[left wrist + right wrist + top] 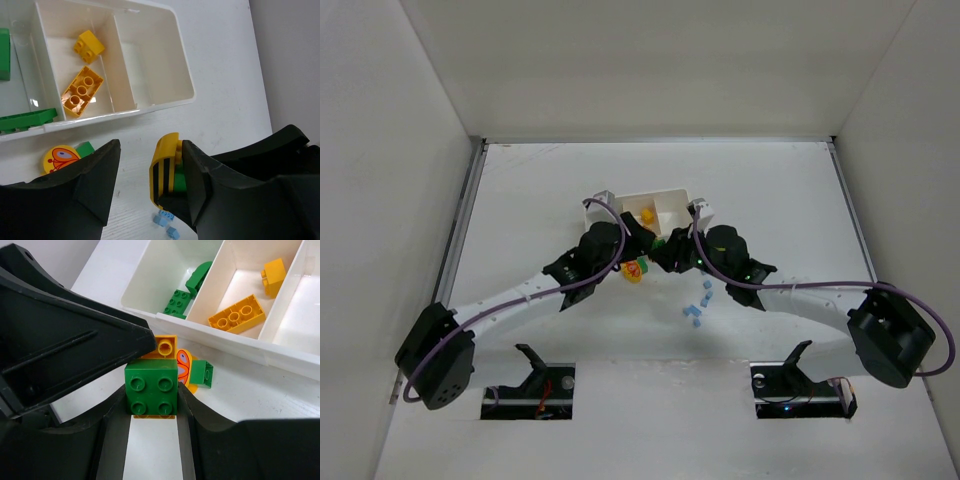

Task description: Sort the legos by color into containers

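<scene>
- White tray (165, 102) on the worktop (225, 75), just beyond both grippers; yellow bricks (82, 92) lie in its middle compartment.
- Left gripper (150, 150), jaws apart, straddles the cluster (165, 175), which sits against one finger.
- Right gripper (152, 395) clamps that green-and-yellow cluster, held upright, from the opposite side.

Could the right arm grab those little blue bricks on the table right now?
Probably not just yet: the blue bricks lie uncovered beside it, but the right gripper is clamped on a green brick and must drop that first.
</scene>
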Tool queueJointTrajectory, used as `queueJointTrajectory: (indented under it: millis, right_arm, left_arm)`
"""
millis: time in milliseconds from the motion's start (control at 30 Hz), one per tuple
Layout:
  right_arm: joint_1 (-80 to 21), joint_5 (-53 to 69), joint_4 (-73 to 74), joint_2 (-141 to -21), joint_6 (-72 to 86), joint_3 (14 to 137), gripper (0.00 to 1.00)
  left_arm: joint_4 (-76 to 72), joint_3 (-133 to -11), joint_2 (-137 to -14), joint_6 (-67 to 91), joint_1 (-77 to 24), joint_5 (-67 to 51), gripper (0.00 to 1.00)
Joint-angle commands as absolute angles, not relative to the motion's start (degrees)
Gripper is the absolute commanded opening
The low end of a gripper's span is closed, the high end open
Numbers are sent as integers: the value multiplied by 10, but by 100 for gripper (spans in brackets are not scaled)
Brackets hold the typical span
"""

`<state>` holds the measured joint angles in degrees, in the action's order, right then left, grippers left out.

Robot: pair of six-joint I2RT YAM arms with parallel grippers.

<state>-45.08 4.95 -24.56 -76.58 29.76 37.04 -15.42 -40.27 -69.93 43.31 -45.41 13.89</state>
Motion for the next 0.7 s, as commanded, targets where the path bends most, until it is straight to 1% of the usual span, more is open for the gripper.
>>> queueJointTrajectory:
  millis: [0, 200, 433, 667]
  right_arm:
    - [-455, 47, -289, -762, 289, 388, 29]
    - [-455, 47, -290, -763, 289, 389, 30]
    - [-455, 47, -291, -763, 290, 389, 30]
    - [-457, 51, -301, -766, 297, 388, 30]
  left_arm:
    - [-195, -381, -668, 462, -442, 148, 49]
    - [-205, -377, -678, 472, -449, 135, 47]
    - [-202, -386, -691, 467, -457, 119, 41]
    - [-204, -388, -700, 469, -465, 119, 40]
